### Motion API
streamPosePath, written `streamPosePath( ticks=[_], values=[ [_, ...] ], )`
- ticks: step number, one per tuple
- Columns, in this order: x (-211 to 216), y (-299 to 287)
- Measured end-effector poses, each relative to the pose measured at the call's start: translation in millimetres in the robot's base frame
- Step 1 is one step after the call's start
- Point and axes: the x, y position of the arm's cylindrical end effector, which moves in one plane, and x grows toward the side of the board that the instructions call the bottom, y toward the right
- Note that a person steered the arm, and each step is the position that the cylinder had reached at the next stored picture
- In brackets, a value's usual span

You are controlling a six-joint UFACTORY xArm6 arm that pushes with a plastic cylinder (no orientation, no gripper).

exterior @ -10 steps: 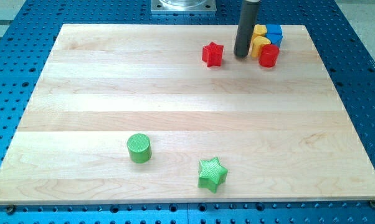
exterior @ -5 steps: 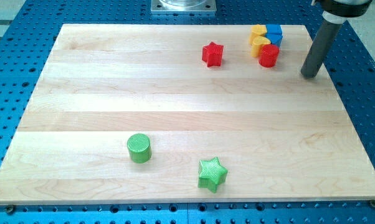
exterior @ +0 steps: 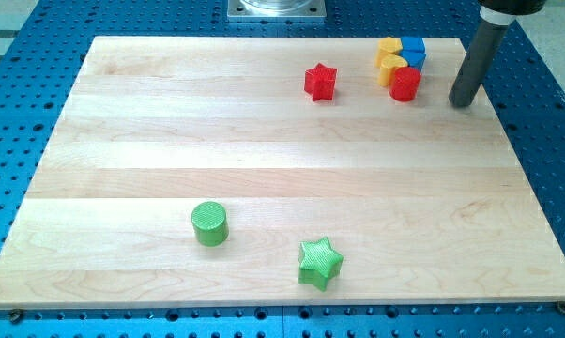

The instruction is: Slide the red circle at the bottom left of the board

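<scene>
The red circle (exterior: 405, 84) stands near the board's top right, touching a yellow block (exterior: 390, 69) on its upper left. My tip (exterior: 463, 101) rests on the board to the right of the red circle, about a block's width and a half away, not touching it. The dark rod rises from the tip to the view's top edge.
A second yellow block (exterior: 389, 45) and a blue block (exterior: 413, 49) sit just above the red circle. A red star (exterior: 320, 82) lies to its left. A green circle (exterior: 209, 223) and a green star (exterior: 320, 262) lie near the bottom. The wooden board (exterior: 123, 141) sits on a blue perforated table.
My tip moved from the left of the yellow and red cluster to its right side, then shifted slightly up and left. No block has moved.
</scene>
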Motion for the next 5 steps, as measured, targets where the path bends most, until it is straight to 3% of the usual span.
streamPosePath(
  ticks=[3, 5],
  values=[
    [-14.7, -46.7],
    [-14.0, -146.9]
  ],
)
